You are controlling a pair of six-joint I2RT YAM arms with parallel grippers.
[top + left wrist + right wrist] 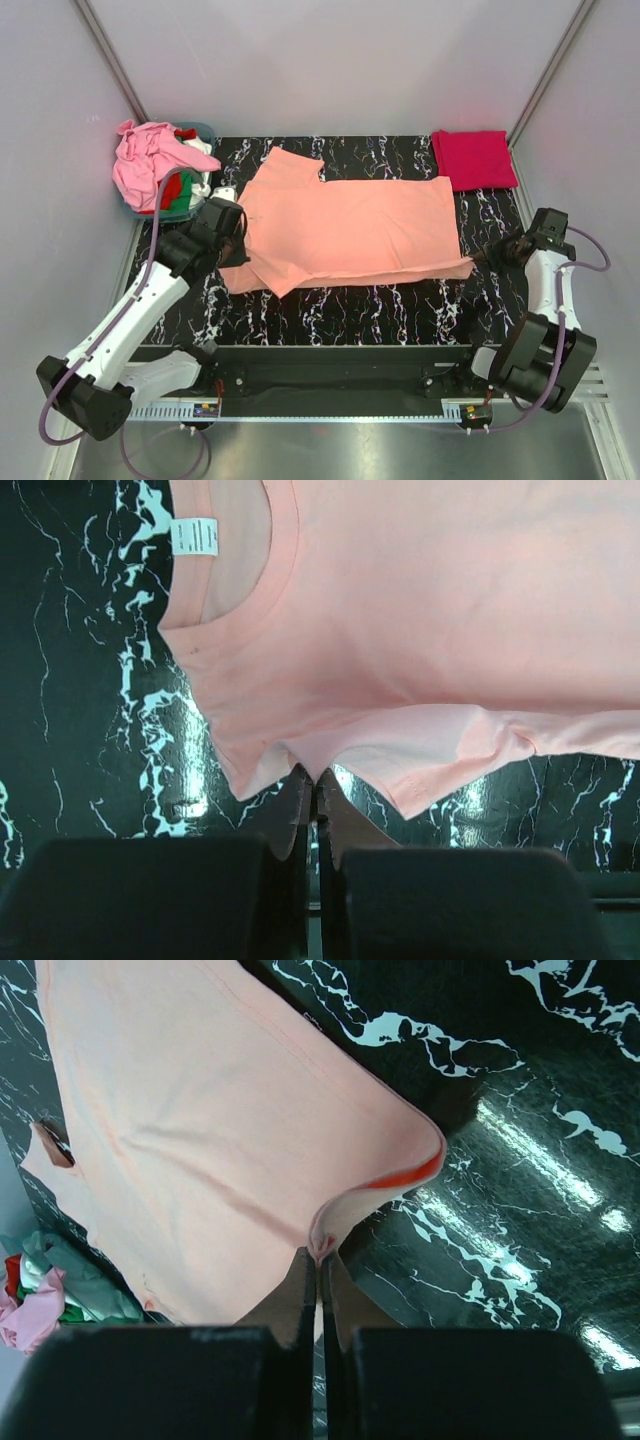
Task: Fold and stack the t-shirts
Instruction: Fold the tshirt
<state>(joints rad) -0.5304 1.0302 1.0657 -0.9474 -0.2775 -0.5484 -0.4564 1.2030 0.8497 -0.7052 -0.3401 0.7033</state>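
Note:
The salmon-orange t-shirt (350,222) lies spread across the black marble table, collar to the left. My left gripper (240,243) is shut on its near-left edge by the shoulder; the left wrist view shows the cloth (420,630) pinched at the fingertips (298,792). My right gripper (487,256) is shut on the shirt's near-right hem corner, seen bunched in the right wrist view (200,1130) at the fingertips (303,1272). A folded crimson-pink t-shirt (473,158) lies at the back right. A light pink t-shirt (145,165) is heaped on the teal tub (200,135), with red, green and white cloth under it.
The table (340,310) has a bare strip along its near edge. White walls close in the back and both sides. The tub pile also shows in the right wrist view (45,1295) at the lower left.

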